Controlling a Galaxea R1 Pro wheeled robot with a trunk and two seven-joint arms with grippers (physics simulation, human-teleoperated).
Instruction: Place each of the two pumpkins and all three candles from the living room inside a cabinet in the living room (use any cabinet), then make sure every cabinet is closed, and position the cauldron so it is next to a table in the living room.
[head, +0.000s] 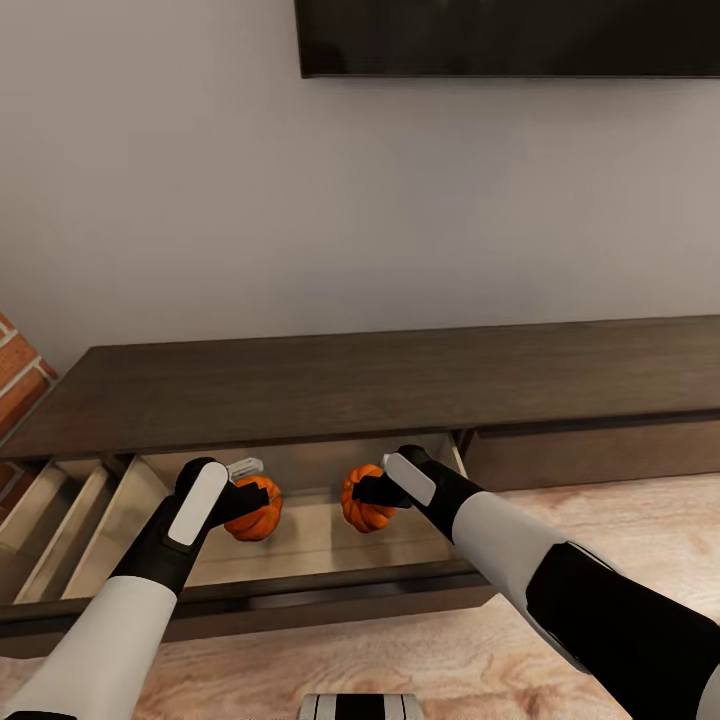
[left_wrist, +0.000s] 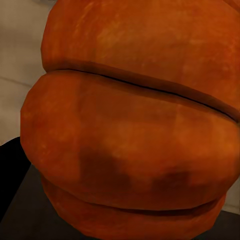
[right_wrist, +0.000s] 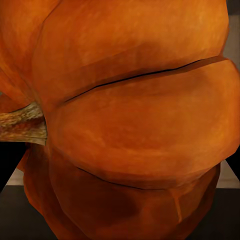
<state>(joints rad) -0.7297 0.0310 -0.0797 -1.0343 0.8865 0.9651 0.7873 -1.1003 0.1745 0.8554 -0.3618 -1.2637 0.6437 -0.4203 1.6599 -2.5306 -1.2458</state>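
The long dark-brown cabinet (head: 380, 385) stands against the wall with one wide drawer (head: 300, 598) pulled open. Over the drawer's pale floor, my left gripper (head: 250, 487) is shut on one orange pumpkin (head: 258, 522), seen close up as ribbed orange skin (left_wrist: 135, 125). A little to its right, my right gripper (head: 366, 491) is shut on the second pumpkin (head: 360, 513), whose body (right_wrist: 140, 125) and brownish stem (right_wrist: 22, 125) show up close. I cannot tell whether either pumpkin touches the drawer floor. Candles, cauldron and glass table are out of view.
A dark screen (head: 500, 35) hangs on the wall above the cabinet. A brick wall edge (head: 20, 385) is at the left. Left of the open drawer is a compartment with pale slats (head: 60, 520). Wood floor (head: 560, 500) lies in front, with a shut drawer front (head: 600, 450) at the right.
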